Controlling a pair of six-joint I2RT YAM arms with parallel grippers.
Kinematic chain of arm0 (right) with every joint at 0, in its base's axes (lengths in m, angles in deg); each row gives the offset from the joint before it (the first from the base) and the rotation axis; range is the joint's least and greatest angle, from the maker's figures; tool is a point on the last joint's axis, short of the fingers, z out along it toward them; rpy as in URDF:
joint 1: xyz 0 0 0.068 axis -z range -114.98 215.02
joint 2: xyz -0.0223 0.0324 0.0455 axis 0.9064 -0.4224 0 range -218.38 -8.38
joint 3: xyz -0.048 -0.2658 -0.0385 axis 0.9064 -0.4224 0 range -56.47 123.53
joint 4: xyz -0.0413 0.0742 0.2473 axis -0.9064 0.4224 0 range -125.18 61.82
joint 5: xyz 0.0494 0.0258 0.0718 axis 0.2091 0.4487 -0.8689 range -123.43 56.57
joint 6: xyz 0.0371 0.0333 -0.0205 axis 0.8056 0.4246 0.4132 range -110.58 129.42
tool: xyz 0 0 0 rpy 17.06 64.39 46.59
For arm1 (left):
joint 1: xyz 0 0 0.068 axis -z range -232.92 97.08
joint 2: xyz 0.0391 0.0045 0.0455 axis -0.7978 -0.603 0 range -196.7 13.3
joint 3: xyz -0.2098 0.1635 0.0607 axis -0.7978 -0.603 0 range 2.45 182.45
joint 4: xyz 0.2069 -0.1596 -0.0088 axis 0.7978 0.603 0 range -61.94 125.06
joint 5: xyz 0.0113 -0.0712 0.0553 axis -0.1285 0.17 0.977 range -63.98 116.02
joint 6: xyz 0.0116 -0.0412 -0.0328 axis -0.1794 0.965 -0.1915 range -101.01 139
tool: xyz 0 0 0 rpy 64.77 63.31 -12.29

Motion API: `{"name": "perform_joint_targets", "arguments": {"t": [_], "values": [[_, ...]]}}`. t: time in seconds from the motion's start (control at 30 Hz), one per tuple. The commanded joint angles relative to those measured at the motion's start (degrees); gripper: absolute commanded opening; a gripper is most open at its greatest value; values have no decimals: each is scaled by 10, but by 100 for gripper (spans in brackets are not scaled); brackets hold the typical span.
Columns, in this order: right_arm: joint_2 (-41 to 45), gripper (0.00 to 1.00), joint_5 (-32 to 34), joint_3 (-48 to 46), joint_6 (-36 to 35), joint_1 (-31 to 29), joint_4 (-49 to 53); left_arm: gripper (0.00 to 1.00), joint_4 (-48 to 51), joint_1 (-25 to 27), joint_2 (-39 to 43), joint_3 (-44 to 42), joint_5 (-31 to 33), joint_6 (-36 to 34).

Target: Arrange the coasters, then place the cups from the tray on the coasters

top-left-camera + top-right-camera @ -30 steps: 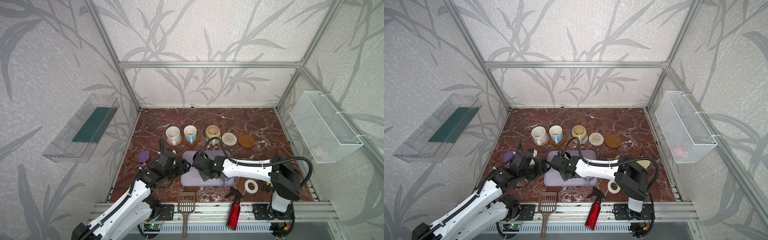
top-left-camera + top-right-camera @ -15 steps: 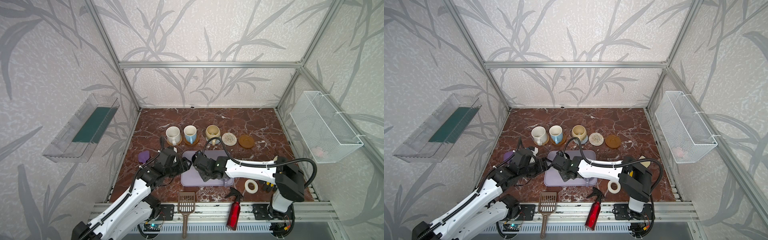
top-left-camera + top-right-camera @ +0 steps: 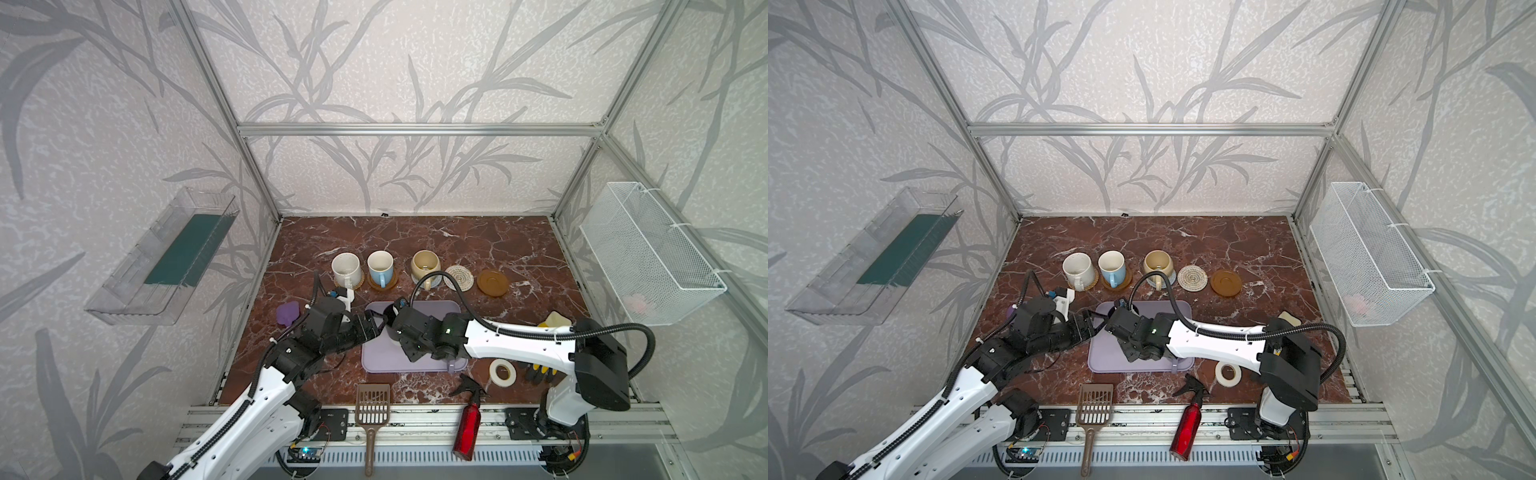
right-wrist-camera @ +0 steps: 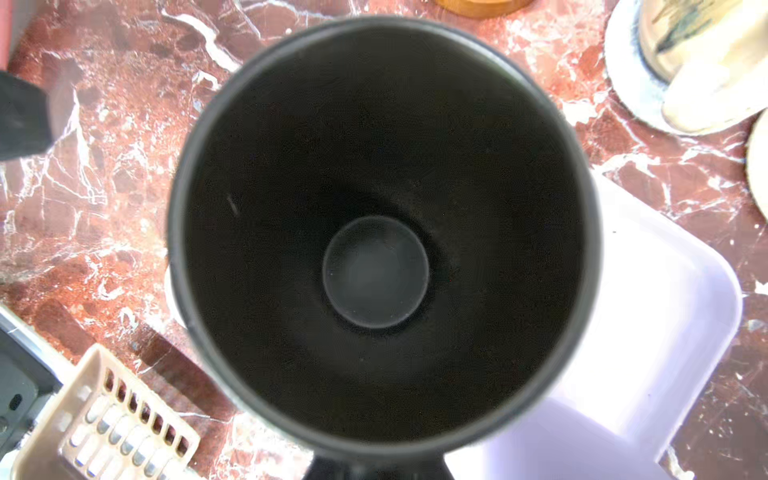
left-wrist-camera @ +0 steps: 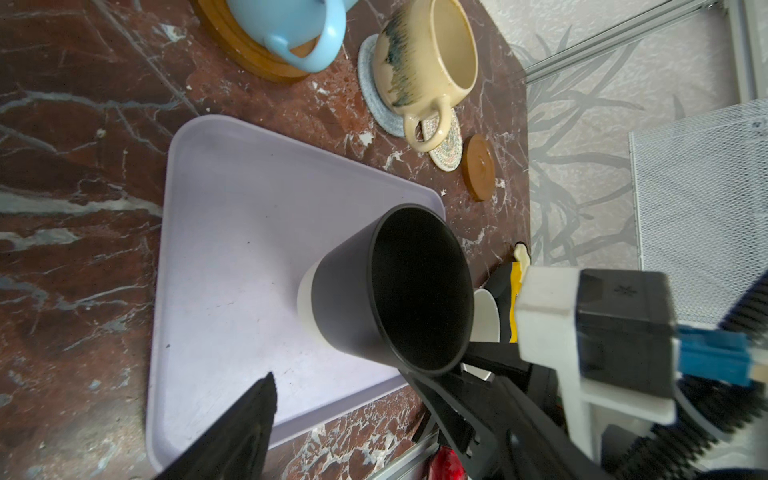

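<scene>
Black cup [image 5: 353, 286], cream band at base: over the far left corner of the lavender tray [image 3: 384, 359]. Mouth upward, long axis near upright. Contact of base with tray could not be told.
Right claw [image 3: 395, 328]: clenched on the cup's side away from the left claw [image 3: 376, 322].
Left claw: released, empty, just beside the cup at that corner.
Beyond the tray, in a row: white speckled cup [image 3: 345, 268], light blue cup [image 3: 380, 266] and cream-yellow cup [image 3: 424, 264], each on a coaster [image 3: 384, 286]. Then cream spiral coaster [image 3: 458, 277] and amber coaster [image 3: 492, 283], both bare.
Flat purple object [image 3: 287, 313]: on the tabletop [image 3: 498, 249], left of the tray.
Tape roll [image 3: 502, 370], spray bottle [image 3: 467, 419], scoop [image 3: 372, 405]: on the tray's near side.
</scene>
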Motion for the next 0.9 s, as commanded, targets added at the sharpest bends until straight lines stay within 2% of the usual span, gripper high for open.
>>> {"name": "perform_joint_targets", "arguments": {"t": [0.0, 0.17, 0.33, 0.4, 0.67, 0.7, 0.8, 0.87], "values": [[47, 0, 26, -3, 1, 2, -38, 83, -29, -4, 7, 12, -19, 10], [82, 0, 33, -5, 1, 3, -42, 86, -169, -4, 18, -34, -69, 69], [120, 0, 46, -12, -5, 8, -55, 93, -185, -3, 14, -17, -56, 73], [134, 0, 43, -7, -5, 18, -45, 99, -191, -3, 9, -11, -45, 78], [184, 0, 35, -1, -26, 71, -22, 99, -320, -3, -32, -8, -41, 133], [189, 0, 33, 0, -28, 79, -17, 99, -319, -3, -39, -1, -39, 131], [211, 0, 23, -2, -32, 116, -7, 99, -200, 4, -57, 62, -5, 66], [227, 0, 20, -5, -37, 135, -6, 99, -186, 7, -69, 85, 5, 50]]}}
